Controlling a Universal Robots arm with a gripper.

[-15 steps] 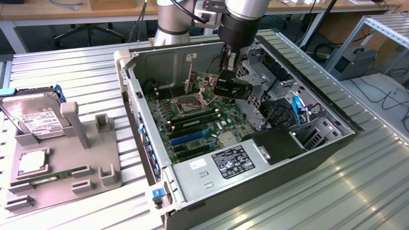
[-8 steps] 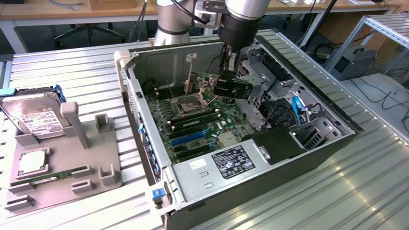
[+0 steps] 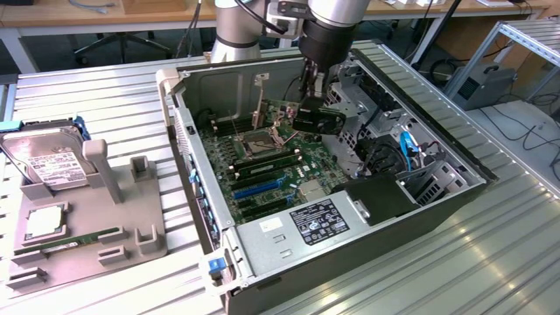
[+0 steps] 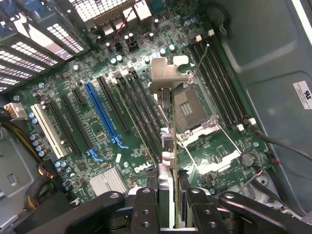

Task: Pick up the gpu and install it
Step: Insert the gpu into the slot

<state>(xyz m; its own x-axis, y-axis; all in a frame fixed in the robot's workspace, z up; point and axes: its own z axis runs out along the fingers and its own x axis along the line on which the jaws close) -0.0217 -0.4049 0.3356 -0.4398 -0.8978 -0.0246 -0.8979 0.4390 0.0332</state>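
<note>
Gripper (image 3: 313, 100): partly closed, clamped on gpu (image 3: 316, 121). Card carried inside open computer case (image 3: 420, 197), hung over motherboard (image 3: 262, 167) beside CPU socket (image 3: 261, 139). Appeared edge-on between fingers (image 4: 146, 207) in wrist view, near blue slot (image 4: 103, 117). Hard drive (image 3: 48, 161) stood in grey fixture (image 3: 88, 246), exterior view's left, well apart.

Exterior cam sits high and off to one side, angled down at the whole open PC case (image 3: 332, 190) on the counter (image 3: 96, 98), from mid range. Wrist cam looks straight down past the claw (image 4: 170, 197) into the case, close on the motherboard (image 4: 122, 131). Overlap between the two: the motherboard, incl. CPU socket (image 3: 261, 141) (image 4: 187, 109) and blue slot (image 3: 258, 189) (image 4: 102, 117).
</note>
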